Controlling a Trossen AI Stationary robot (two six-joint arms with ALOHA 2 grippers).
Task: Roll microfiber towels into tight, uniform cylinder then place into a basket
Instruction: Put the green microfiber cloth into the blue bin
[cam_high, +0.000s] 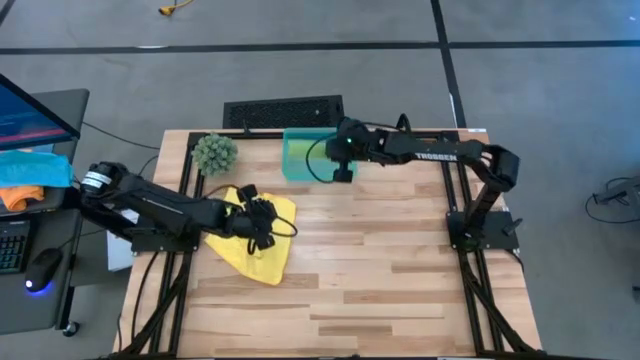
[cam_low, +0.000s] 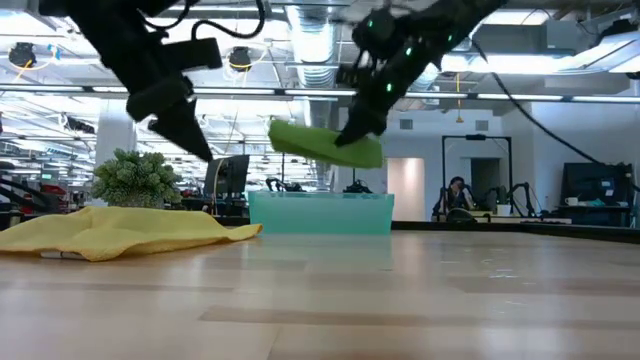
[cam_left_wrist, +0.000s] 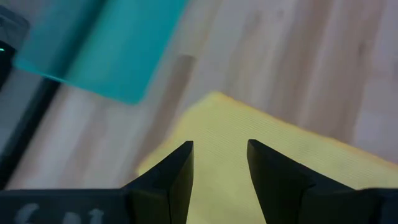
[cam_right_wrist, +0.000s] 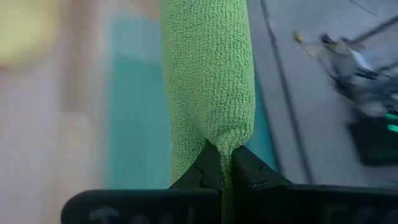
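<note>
The lime green towel, rolled into a cylinder (cam_low: 325, 143) (cam_right_wrist: 208, 74), hangs above the teal basket (cam_high: 300, 155) (cam_low: 320, 212) at the table's far edge, and my right gripper (cam_high: 342, 170) (cam_right_wrist: 225, 158) is shut on it. The yellow towel (cam_high: 258, 245) (cam_low: 120, 230) (cam_left_wrist: 267, 155) lies rumpled on the table's left part. My left gripper (cam_high: 262, 222) (cam_left_wrist: 221, 158) hovers open just above it, nothing between its fingers. My right gripper pinches one end of the green roll (cam_right_wrist: 219, 135) between its two fingers, which come slanting down from the table's right. The roll runs on away from the fingertips, along their line. It is lifted clear, nearly level, over the basket.
A round green spiky plant ball (cam_high: 215, 152) (cam_low: 135, 178) stands left of the basket. A black grille (cam_high: 283, 110) lies beyond the far edge. Off the table's left stands a desk with blue and orange cloths (cam_high: 30, 175). Bare wood (cam_high: 380, 290) fills the near and right parts.
</note>
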